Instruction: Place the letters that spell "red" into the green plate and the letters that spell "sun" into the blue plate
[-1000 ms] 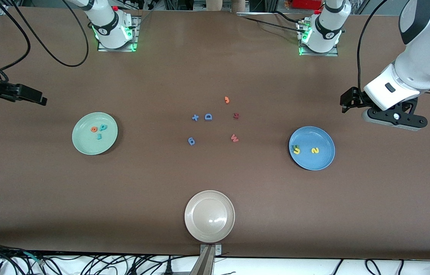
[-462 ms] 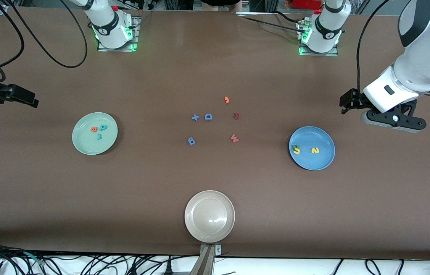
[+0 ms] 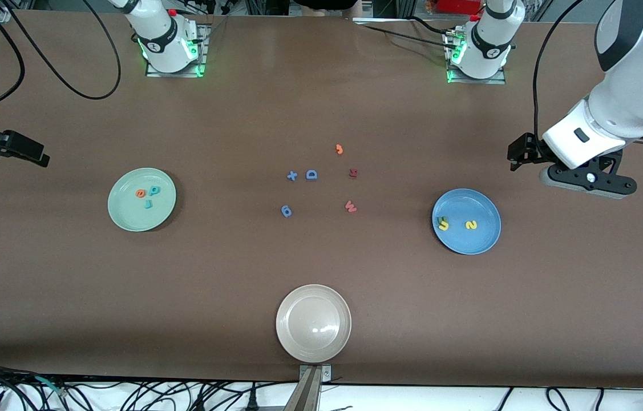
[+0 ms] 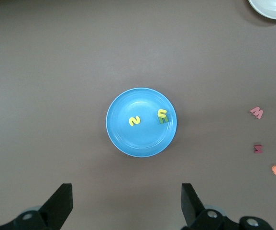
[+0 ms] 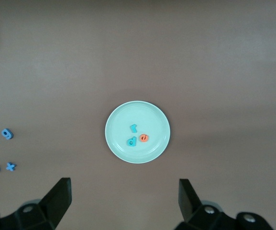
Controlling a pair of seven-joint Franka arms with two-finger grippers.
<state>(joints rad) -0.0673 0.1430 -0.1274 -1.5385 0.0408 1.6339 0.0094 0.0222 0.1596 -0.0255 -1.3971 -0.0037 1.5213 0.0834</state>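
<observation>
The green plate [image 3: 127, 212] lies toward the right arm's end of the table. On it are the orange "e" [image 3: 140, 193], the teal "d" [image 3: 153, 190] and the teal "r" [image 3: 148, 204]. The blue plate [image 3: 469, 241] lies toward the left arm's end. It holds the yellow "2" [image 3: 470, 225] and the yellow "u" [image 3: 443, 225], which partly covers the olive "n" [image 4: 164, 120]. My left gripper [image 4: 126, 189] hangs open and empty, high over bare table beside the blue plate. My right gripper [image 5: 123, 184] is also open and empty, high over the table's end past the green plate.
A beige plate [image 3: 287, 342] sits at the table edge nearest the front camera. Loose letters lie mid-table: an orange "J" [image 3: 339, 149], a blue "D" [image 3: 311, 174], a blue plus [image 3: 292, 176], a blue "6" [image 3: 286, 211], a red "W" [image 3: 350, 206] and a dark red piece [image 3: 353, 172].
The right arm has drawn back toward its end of the table, almost out of the front view. The left arm has barely shifted. No letter has moved.
</observation>
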